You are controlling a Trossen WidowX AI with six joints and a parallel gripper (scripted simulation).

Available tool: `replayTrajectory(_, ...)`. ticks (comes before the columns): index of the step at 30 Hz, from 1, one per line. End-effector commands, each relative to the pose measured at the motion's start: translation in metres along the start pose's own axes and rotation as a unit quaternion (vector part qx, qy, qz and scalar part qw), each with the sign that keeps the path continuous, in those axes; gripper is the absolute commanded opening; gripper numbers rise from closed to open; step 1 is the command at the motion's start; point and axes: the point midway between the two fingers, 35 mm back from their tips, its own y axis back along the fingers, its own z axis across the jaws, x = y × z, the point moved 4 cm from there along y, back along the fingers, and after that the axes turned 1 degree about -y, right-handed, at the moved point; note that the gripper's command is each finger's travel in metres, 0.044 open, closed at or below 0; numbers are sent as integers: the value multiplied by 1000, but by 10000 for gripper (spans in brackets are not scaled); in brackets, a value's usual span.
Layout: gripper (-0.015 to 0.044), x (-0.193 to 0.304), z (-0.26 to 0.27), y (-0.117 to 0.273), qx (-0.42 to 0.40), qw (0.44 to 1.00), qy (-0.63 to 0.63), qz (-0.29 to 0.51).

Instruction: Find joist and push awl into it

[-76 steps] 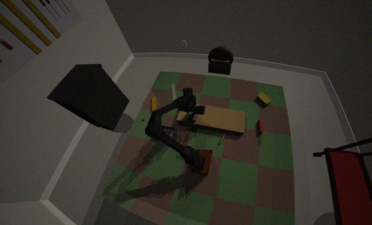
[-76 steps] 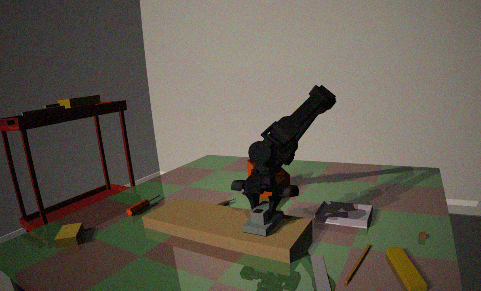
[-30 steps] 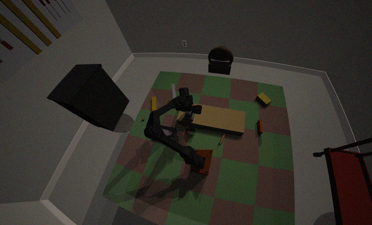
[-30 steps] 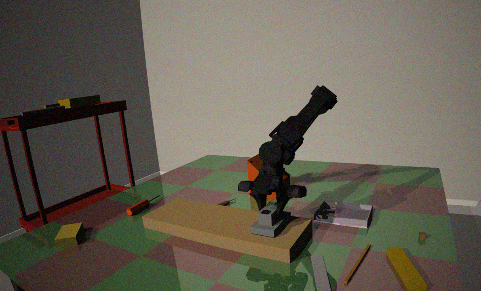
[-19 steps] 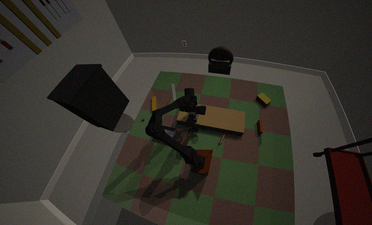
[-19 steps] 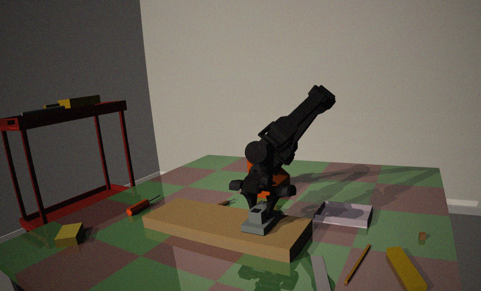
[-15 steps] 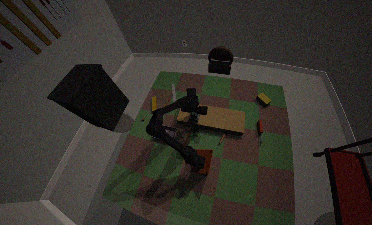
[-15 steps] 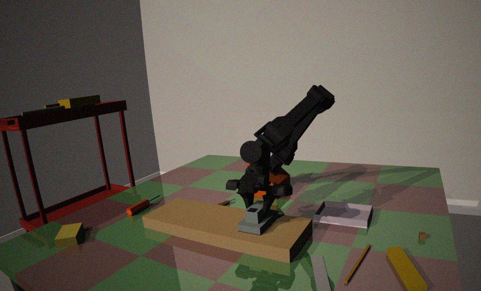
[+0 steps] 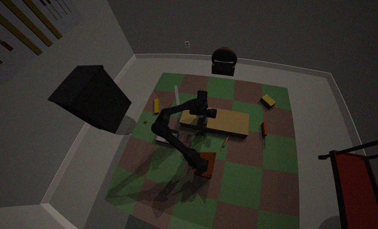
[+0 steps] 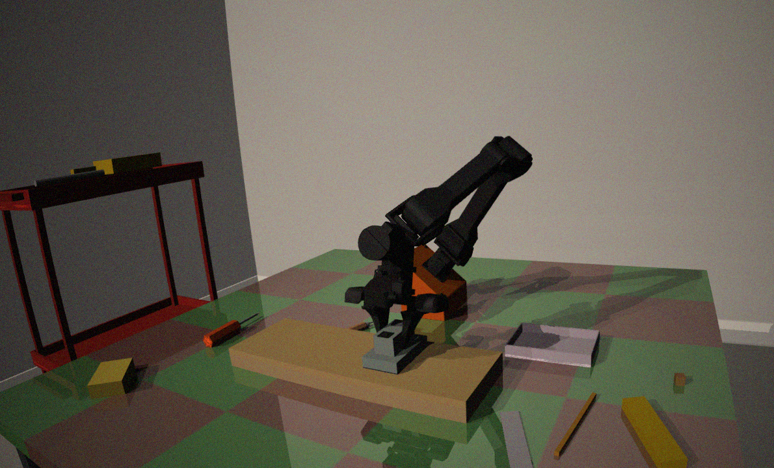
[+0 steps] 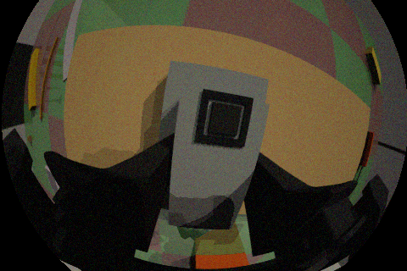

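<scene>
The grey stud finder [image 9: 203, 119] [image 10: 385, 344] [image 11: 212, 169] has a dark square screen with a thin pale outline, seen in the wrist view. My gripper [image 10: 395, 333] is shut on its raised grip. Its base looks flat on the tan floor panel [image 9: 230, 118] [image 10: 296, 346] [image 11: 305, 135], nearer the panel's middle than its tray-side end. The pale tray [image 9: 163, 139] [image 10: 549, 355] stands beside that end and looks empty. The awl [image 9: 226, 141] [image 10: 359, 326], with a wooden handle, lies on the robot-base side of the panel. I see no hole in the visible part of the panel.
An orange-handled screwdriver [image 9: 264, 129] [image 10: 222, 333] and a yellow block [image 9: 267, 100] [image 10: 110, 375] lie beyond the panel's other end. A pale strip [image 10: 516, 439], a thin stick [image 10: 575, 424], a yellow bar [image 10: 653, 431] and a small cube [image 10: 679, 379] lie on the tray side.
</scene>
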Motion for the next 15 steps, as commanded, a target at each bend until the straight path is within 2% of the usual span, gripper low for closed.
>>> replayTrajectory(1,0,0,-14,-1,1,1000,-1,0)
replayTrajectory(15,0,0,-53,0,2,1000,-1,0)
